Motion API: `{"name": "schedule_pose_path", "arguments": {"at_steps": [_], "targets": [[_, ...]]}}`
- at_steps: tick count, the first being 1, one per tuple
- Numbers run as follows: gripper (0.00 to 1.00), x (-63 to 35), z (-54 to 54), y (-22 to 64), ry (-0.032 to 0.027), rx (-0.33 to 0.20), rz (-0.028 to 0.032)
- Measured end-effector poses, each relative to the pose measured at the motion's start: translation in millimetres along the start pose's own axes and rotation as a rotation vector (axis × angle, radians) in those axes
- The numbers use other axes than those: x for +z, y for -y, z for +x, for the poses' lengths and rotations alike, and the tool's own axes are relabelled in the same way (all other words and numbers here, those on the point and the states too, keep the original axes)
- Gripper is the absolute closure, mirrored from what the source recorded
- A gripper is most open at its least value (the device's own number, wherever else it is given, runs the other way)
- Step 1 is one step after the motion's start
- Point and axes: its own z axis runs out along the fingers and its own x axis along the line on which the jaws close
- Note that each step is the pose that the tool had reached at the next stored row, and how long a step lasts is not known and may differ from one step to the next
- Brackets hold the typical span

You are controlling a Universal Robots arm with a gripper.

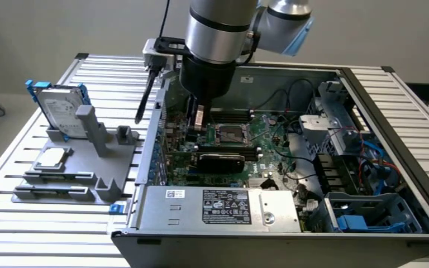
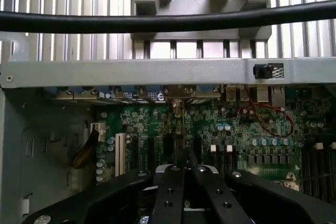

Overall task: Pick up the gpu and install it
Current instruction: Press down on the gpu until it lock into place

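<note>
The black gripper [image 1: 196, 124] reaches down inside the open grey metal computer case [image 1: 393, 100], low over the green motherboard [image 1: 270, 146]. Its fingers [image 2: 169, 192] appear drawn together, though what they clamp, if anything, cannot be told. The gpu [image 1: 220, 162], a short card with a black rounded cover, sits edge-down on the motherboard just beside the gripper, apparently already at its slot. Well apart from the case, a silver hard drive with blue rails [image 1: 58, 109] stands upright in a grey holder on the ribbed aluminium desk [image 1: 36, 223].

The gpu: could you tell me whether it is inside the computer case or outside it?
Inside: the gpu lies on the green motherboard within the open case. Whether it is fully seated, cannot tell.
</note>
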Motion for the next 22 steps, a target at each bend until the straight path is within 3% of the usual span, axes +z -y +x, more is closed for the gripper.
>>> {"name": "schedule_pose_path", "arguments": {"at_steps": [6, 7, 8, 9, 22], "targets": [[0.89, -0.1, 0.0, 1.2, 0.0010, -0.006, 0.1075], [0.89, -0.2, 0.0, 1.6, 0.0011, -0.007, 0.1237], [0.89, -0.3, 0.0, 2.2, 0.0014, -0.007, 0.1347], [0.89, -0.2, 0.0, 2.3, 0.0015, -0.007, 0.1383], [0.89, -1.0, 0.0, 2.2, 0.0014, -0.007, 0.1380]]}}
